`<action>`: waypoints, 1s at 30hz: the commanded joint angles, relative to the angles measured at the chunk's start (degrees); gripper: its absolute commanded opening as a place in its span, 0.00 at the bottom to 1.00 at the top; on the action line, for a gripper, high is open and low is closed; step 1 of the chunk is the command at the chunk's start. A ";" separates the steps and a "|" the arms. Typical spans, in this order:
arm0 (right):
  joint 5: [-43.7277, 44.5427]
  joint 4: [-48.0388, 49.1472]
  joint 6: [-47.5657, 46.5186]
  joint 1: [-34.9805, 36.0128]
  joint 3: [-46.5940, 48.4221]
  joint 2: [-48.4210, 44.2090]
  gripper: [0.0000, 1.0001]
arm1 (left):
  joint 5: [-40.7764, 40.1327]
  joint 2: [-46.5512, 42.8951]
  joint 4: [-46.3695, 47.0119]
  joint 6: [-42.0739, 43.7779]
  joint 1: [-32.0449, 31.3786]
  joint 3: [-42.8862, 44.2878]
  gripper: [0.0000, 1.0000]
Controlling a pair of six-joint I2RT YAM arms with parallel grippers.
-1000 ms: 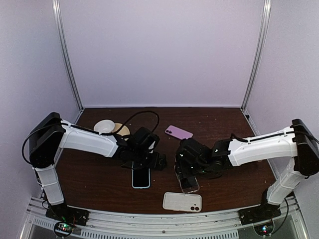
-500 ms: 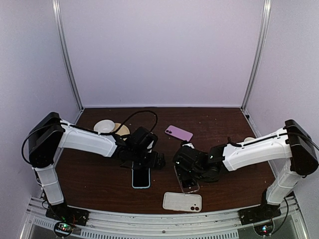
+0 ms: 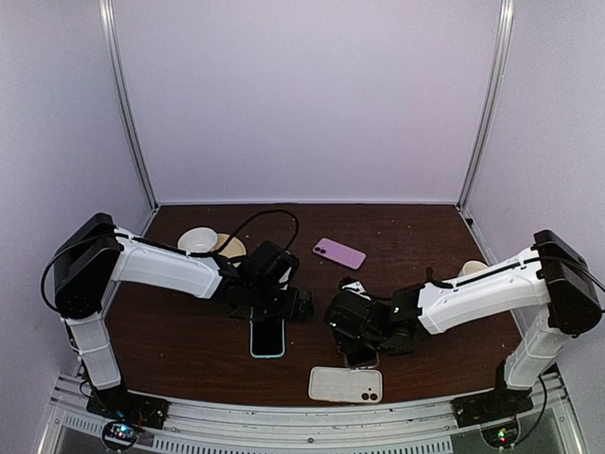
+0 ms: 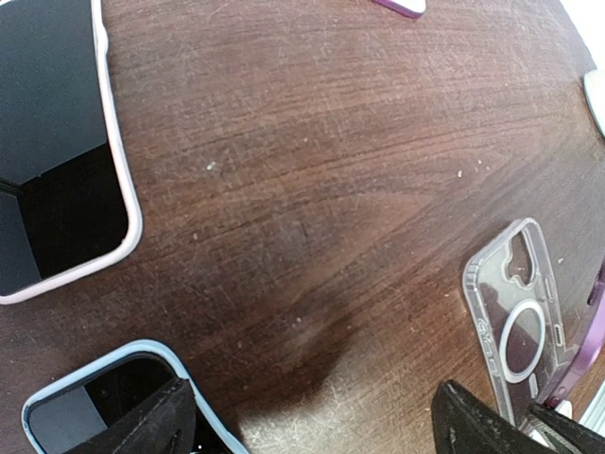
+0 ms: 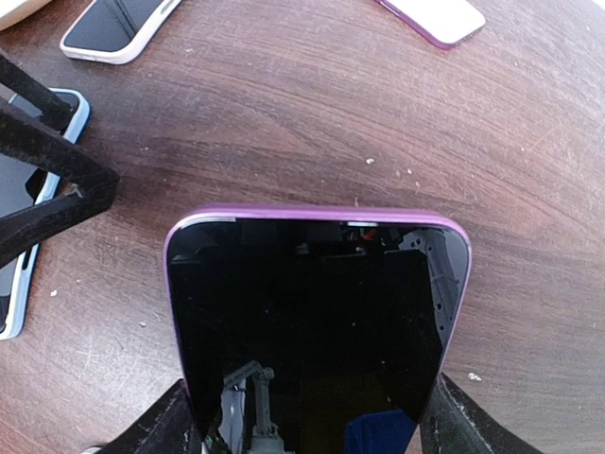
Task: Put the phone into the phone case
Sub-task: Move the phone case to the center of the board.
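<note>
The phone (image 5: pixel 317 322) has a purple edge and a dark screen. My right gripper (image 5: pixel 312 421) is shut on it, one finger against each long side. From above, the right gripper (image 3: pixel 352 326) hangs over the far end of the clear phone case (image 3: pixel 362 357). That case (image 4: pixel 518 317) lies flat with its round ring showing, right of my left gripper (image 4: pixel 312 426). The left gripper (image 3: pixel 279 305) is open over bare wood, nothing between its fingers.
A blue-edged phone (image 3: pixel 267 339) lies under the left gripper. A white case (image 3: pixel 345 383) lies near the front edge and a purple one (image 3: pixel 338 252) further back. A white-edged phone (image 4: pixel 57 142) lies face up. A bowl (image 3: pixel 197 239) sits back left.
My right gripper has carried the phone a little left and nearer, now covering more of the clear case. The left arm has stayed put.
</note>
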 commanded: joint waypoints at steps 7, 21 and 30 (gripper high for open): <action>4.16 -8.32 8.37 0.95 3.62 4.85 0.00 | -0.42 -1.11 1.90 0.49 0.34 -1.00 0.91; 6.09 0.20 2.06 -9.52 1.86 4.96 0.00 | -0.35 -0.76 2.25 0.66 0.27 -0.49 0.91; 3.66 -3.17 1.35 -12.01 4.51 2.97 0.00 | 0.75 0.68 2.63 1.18 0.27 0.73 0.90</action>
